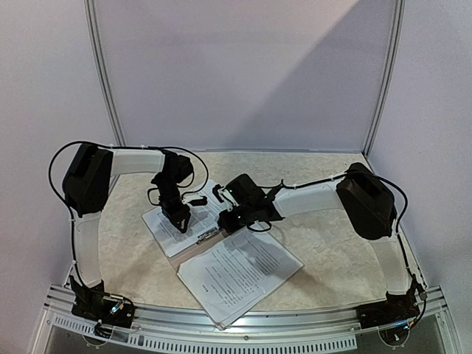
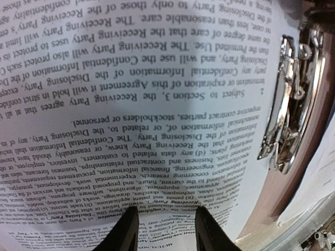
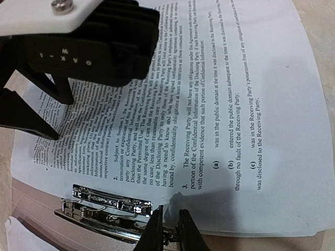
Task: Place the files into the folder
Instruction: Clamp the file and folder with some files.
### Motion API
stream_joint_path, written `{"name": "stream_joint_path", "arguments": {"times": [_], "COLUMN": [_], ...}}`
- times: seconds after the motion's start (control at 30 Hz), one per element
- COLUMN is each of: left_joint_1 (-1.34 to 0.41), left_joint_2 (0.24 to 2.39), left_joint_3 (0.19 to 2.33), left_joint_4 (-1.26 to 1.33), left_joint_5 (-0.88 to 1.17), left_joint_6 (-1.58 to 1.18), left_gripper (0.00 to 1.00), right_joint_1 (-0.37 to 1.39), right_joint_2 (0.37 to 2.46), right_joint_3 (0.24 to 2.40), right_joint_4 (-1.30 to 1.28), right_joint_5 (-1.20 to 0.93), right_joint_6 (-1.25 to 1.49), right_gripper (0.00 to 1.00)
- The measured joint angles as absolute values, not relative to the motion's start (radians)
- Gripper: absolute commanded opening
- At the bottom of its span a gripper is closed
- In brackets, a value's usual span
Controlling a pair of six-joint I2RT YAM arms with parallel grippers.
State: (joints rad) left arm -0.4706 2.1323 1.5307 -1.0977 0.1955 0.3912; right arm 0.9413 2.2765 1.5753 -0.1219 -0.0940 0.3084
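One file lies in the folder under the parted left tool; a second file lies on the folder's other half; grip of the right tool unclear.

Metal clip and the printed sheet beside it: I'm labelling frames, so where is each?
metal clip (image 3: 112,198), right wrist view, its upper silver bar.
printed sheet (image 2: 131,104), left wrist view, middle of the text.

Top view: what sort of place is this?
Probably a robot test booth: plain panel walls, left arm and right arm bolted to an aluminium rail, papers on a table.
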Motion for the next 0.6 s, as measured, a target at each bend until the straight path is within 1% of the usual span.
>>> {"name": "stream_joint_path", "arguments": {"times": [0.6], "left_joint_1": [-0.471], "left_joint_2": [2.132], "left_joint_3": [1.531], "left_joint_4": [-1.097], "left_joint_5": [0.195], "left_joint_6": [0.391], "left_gripper": [0.39], "right_joint_1": [0.939], "right_joint_2": [2.264], "right_joint_3": [1.574], "right_joint_4": [-0.136], "right_joint_5": [-0.157], "right_joint_6": [0.323], "right_gripper": [0.14]}}
